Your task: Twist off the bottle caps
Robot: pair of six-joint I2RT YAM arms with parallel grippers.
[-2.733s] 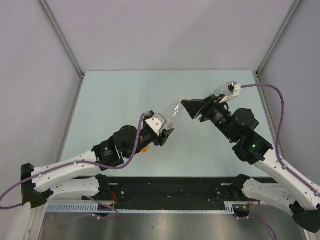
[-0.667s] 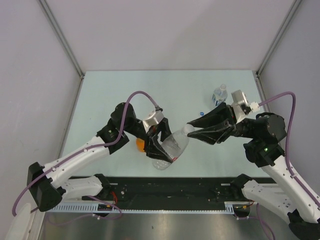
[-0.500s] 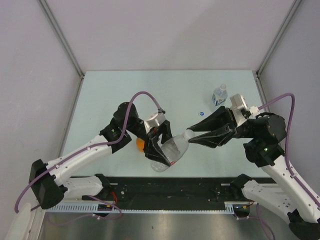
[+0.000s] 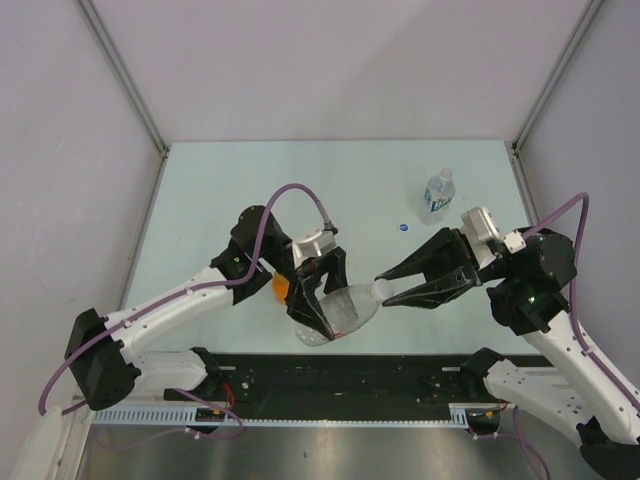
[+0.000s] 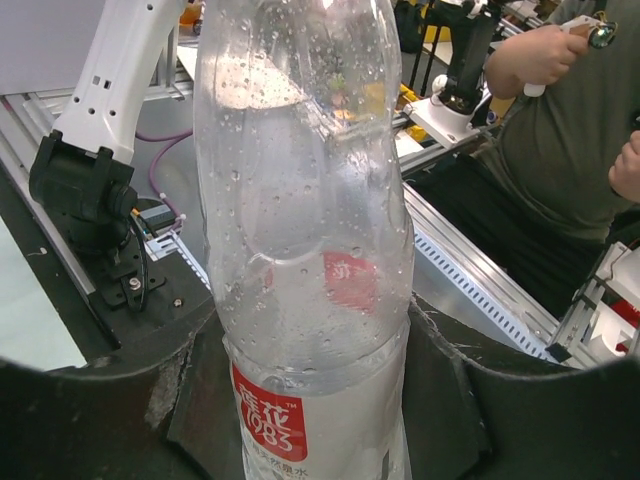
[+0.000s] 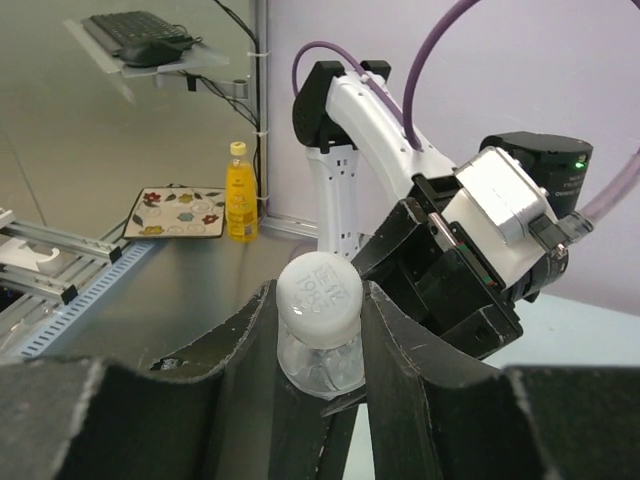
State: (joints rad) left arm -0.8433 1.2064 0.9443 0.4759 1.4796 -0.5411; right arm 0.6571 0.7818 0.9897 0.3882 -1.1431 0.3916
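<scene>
My left gripper [image 4: 322,298] is shut on the body of the clear bottle with the red-white label [image 4: 340,308], holding it tilted above the table's near edge; this bottle fills the left wrist view [image 5: 310,250]. Its white cap [image 4: 380,291] points right. My right gripper [image 4: 386,290] is shut on the white cap [image 6: 318,285], one finger on each side. The orange bottle [image 4: 280,288] shows partly behind the left gripper. The clear bottle with the blue-white label [image 4: 437,192] stands at the back right. A small blue cap [image 4: 403,227] lies on the table beside it.
The pale green table [image 4: 250,190] has grey walls at the left, back and right. A black rail [image 4: 340,375] runs along the near edge. A person stands beyond the rail in the left wrist view [image 5: 570,150].
The left gripper has carried the red-label bottle slightly up and toward the near edge and tilted it flatter. The right gripper has followed and its fingers have closed onto the white cap.
</scene>
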